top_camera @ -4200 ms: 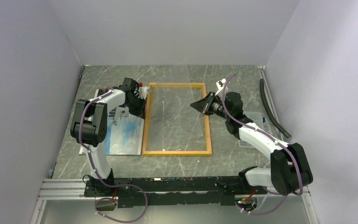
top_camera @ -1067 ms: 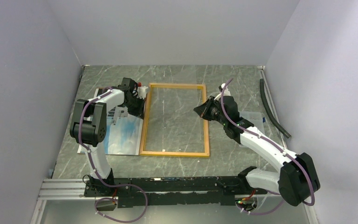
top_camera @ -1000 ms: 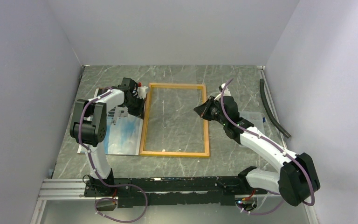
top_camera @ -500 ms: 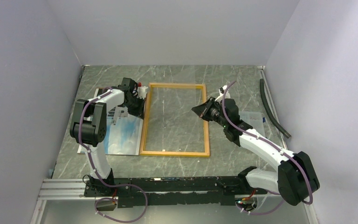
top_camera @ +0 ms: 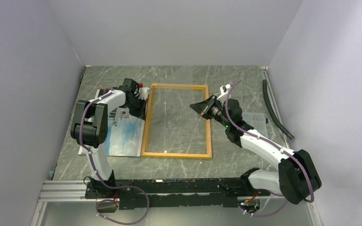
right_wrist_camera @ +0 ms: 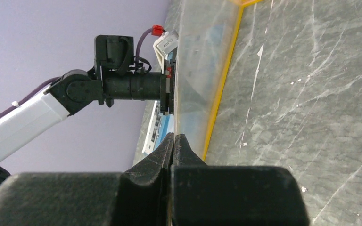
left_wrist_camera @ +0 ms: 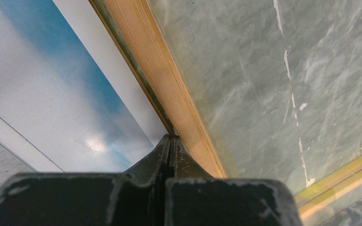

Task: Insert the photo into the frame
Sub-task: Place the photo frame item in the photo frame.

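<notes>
The frame (top_camera: 176,154) lies on the grey marbled surface (top_camera: 245,75), wood-coloured side up, with the marble showing through its clear pane (top_camera: 176,120). The photo (top_camera: 122,139) lies picture side up just left of the frame, with blue sky and a white border along the edge next to the frame's left rail. I cannot tell whether that edge slips under the rail.

The left claw (top_camera: 140,102) is at about the middle of the left rail. Its fingers are together and its tips (left_wrist_camera: 169,139) touch the rail's outer edge.

The right claw (top_camera: 193,106) is just inside the frame's right rail, fingers pressed together. In the right wrist view the pane's thin edge runs up from its tips (right_wrist_camera: 174,136). Whether they pinch it is unclear.
</notes>
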Robot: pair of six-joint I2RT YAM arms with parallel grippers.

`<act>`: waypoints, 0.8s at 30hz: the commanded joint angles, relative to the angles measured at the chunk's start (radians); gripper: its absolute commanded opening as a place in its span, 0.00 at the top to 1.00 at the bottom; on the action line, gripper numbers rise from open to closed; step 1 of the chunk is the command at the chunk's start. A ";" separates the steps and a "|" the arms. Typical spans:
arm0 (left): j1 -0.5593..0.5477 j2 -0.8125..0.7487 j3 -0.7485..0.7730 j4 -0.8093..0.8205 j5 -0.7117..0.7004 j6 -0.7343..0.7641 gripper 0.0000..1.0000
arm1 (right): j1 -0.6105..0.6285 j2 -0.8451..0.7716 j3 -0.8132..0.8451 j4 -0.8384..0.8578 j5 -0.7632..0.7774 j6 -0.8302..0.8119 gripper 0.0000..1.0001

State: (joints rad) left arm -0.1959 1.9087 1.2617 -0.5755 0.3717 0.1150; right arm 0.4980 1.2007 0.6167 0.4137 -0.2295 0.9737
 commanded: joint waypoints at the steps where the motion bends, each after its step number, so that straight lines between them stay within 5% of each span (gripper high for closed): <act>1: -0.013 0.006 0.006 -0.020 0.047 0.005 0.97 | 0.006 0.023 -0.032 0.078 -0.033 0.056 1.00; 24: -0.014 -0.006 0.010 -0.023 0.057 0.000 0.97 | 0.008 0.017 -0.034 -0.011 0.046 0.030 1.00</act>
State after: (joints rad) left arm -0.1959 1.9087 1.2617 -0.5758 0.3729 0.1154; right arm 0.4934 1.2274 0.5930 0.4480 -0.2047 1.0161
